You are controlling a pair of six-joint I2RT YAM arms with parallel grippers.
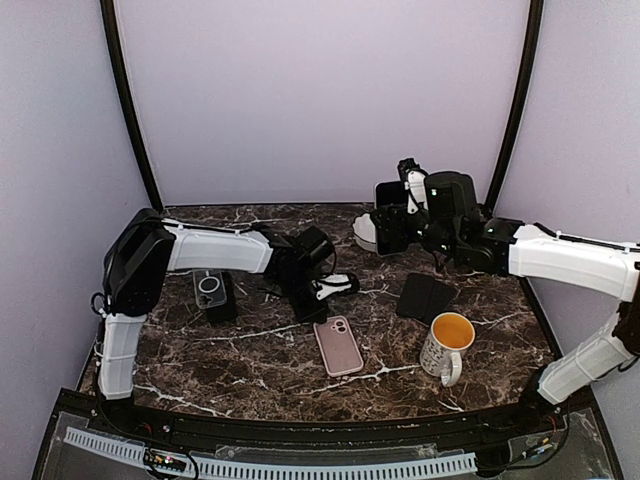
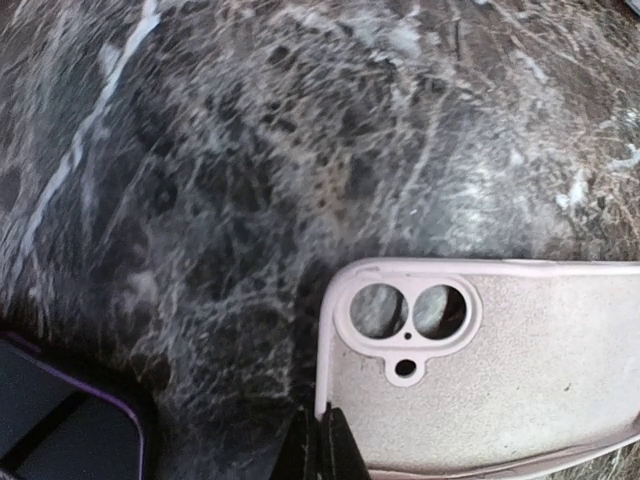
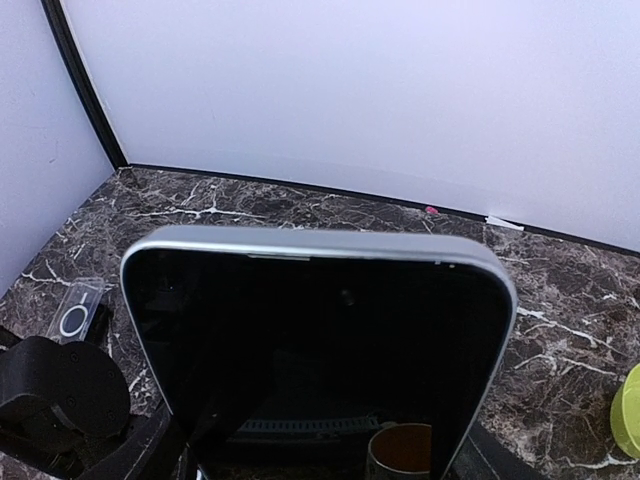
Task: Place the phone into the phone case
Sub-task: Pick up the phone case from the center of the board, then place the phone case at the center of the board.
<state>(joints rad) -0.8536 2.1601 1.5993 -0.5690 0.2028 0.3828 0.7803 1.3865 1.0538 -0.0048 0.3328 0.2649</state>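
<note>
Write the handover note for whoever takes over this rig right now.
Left gripper: shut, with its tips at the camera-cutout end of the phone case. They pinch its rim.
Right gripper: shut on the phone, held raised at the back right.
The case lies empty, inside up, on the table near the middle.
Done: the phone is off the table and in hand.
Left: bring the phone over the case and press it in.

table (image 1: 250,375) | marble | holds: phone case (image 1: 338,346), mug (image 1: 446,345), black folder (image 1: 425,297), charger box (image 1: 213,293)
</note>
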